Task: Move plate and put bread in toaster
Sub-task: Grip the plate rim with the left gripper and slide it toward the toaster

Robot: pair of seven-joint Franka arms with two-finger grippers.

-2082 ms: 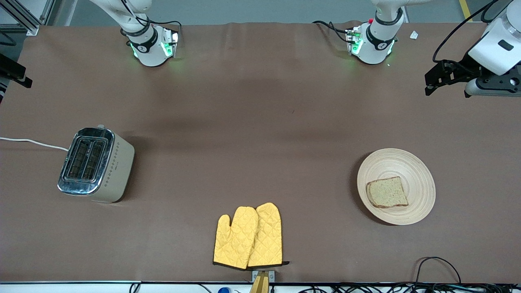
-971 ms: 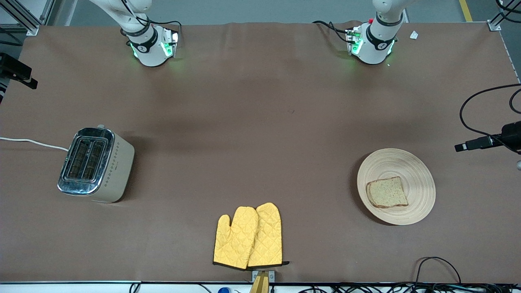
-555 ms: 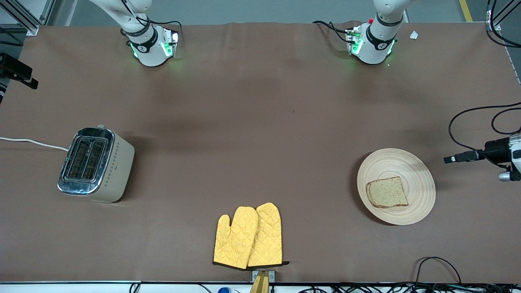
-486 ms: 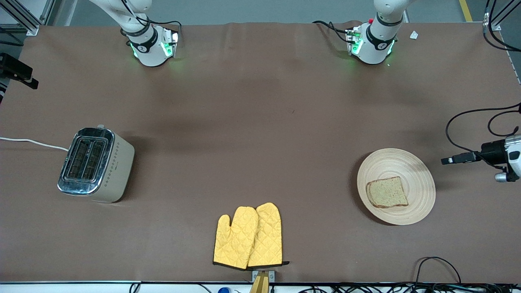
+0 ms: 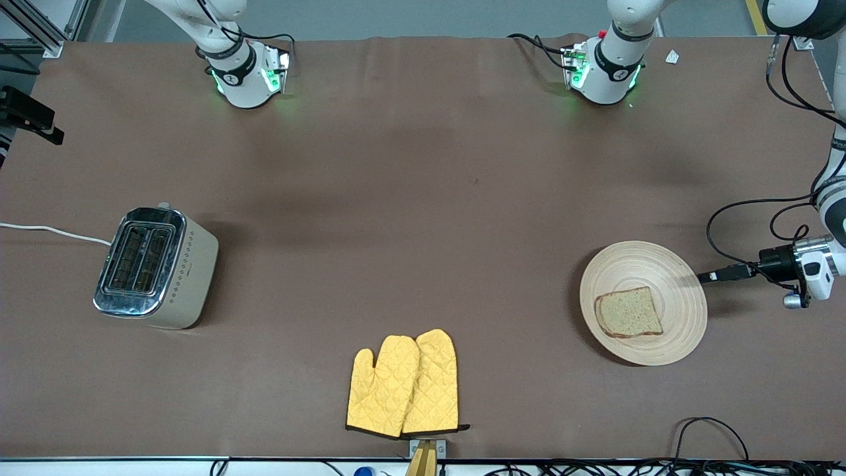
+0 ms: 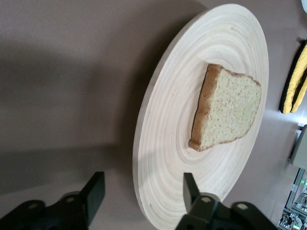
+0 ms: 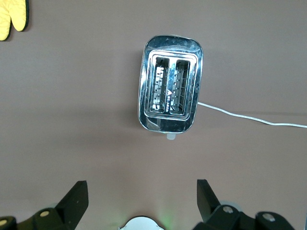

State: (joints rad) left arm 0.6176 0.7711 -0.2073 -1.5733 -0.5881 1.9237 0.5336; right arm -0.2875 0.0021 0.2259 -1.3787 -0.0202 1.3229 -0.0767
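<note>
The left gripper (image 5: 710, 276) has come in low from the left arm's end of the desk (image 5: 423, 198) and now sits at the rim of the plate (image 5: 661, 264); a moment earlier it was well clear of that rim. The wrist view shows its fingers (image 6: 94, 190) astride the plate edge, one outside over the bare desk and one over the wood, spread with a gap each side, not yet pinching; they look to be narrowing from their earlier width. Judgement: the plate move is about to start, with the grasp on the rim still to be made. The plate itself has not shifted, and the bread (image 5: 628, 312) lies flat on it, on the part nearer the front camera, apart from the fingers. The toaster (image 5: 155, 268) stands well apart from the plate, toward the right arm's end of the desk, both slots empty, white cord (image 5: 53, 231) trailing off the desk edge. The right gripper (image 7: 139, 199) waits high over the toaster, fingers spread wide, holding nothing. A pair of yellow oven mitts (image 5: 404, 385) lies between plate and toaster, nearer the front camera, untouched.
</note>
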